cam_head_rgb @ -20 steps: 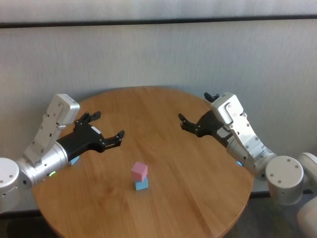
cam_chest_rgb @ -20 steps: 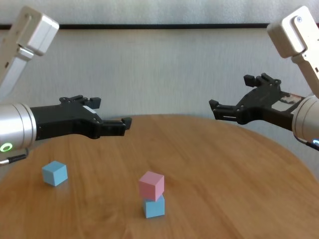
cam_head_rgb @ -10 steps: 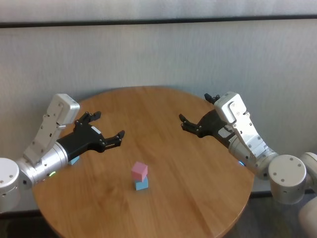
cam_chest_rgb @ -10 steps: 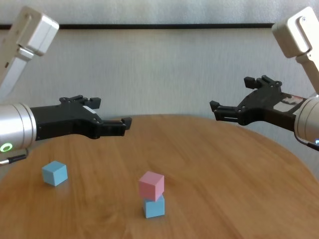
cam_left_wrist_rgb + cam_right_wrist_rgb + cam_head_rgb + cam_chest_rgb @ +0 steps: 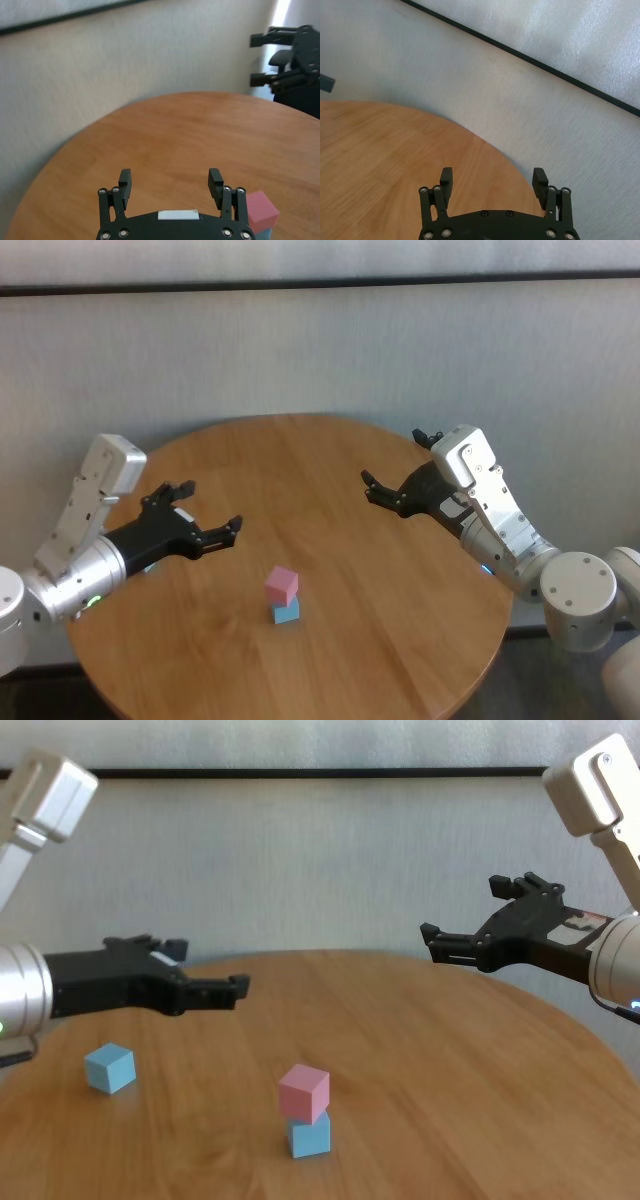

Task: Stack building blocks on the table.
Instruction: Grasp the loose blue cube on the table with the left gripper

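Note:
A pink cube [image 5: 282, 584] sits on a light blue cube [image 5: 286, 613] near the middle front of the round wooden table [image 5: 400, 600]. The stack also shows in the chest view, pink [image 5: 303, 1091] on blue [image 5: 310, 1135], and at the edge of the left wrist view [image 5: 261, 210]. A second light blue cube [image 5: 109, 1067] lies alone at the left, below my left arm. My left gripper [image 5: 213, 505] is open and empty, hovering left of the stack. My right gripper [image 5: 393, 455] is open and empty, high over the table's far right.
A pale wall [image 5: 320, 350] stands close behind the table. The table's edge [image 5: 560, 1015] curves under my right arm. Bare wood lies between the two grippers and in front of the stack.
My left arm has drawn back to the left and dropped a little, gripper still open. The right arm and all cubes have stayed put.

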Robot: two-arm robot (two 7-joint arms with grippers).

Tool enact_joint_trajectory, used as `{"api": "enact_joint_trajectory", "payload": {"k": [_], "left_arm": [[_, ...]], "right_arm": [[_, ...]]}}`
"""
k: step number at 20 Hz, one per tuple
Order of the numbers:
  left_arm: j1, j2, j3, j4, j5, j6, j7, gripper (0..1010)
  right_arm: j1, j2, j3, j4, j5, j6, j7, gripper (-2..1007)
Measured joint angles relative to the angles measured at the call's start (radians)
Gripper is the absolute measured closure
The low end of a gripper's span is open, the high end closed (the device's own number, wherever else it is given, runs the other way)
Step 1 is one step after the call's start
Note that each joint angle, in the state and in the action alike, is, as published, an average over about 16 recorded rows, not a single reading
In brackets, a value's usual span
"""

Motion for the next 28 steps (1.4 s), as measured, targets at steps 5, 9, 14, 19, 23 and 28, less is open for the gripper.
{"api": "enact_joint_trajectory", "payload": {"k": [5,9,14,19,23,28], "left_arm": [[0.014,0.010,-0.019,-0.012,-0.014,0.052,-0.013,7],[0.021,0.022,-0.029,-0.015,-0.019,0.089,-0.023,7],[0.021,0.036,-0.032,-0.004,-0.020,0.120,-0.039,7],[0.020,0.046,-0.030,0.016,-0.018,0.141,-0.040,7],[0.020,0.046,-0.029,0.034,-0.010,0.152,-0.031,7],[0.018,0.041,-0.030,0.060,0.004,0.156,-0.015,7]], "right_arm": [[0.000,0.000,-0.001,-0.001,0.001,0.003,-0.002,4],[0.001,-0.001,-0.001,-0.001,0.001,0.004,-0.003,4],[0.001,-0.001,-0.002,-0.001,0.001,0.005,-0.003,4],[0.001,-0.001,-0.002,-0.002,0.001,0.006,-0.004,4],[0.001,-0.001,-0.002,-0.002,0.001,0.006,-0.004,4],[0.001,-0.001,-0.003,-0.002,0.001,0.006,-0.004,4]]}}
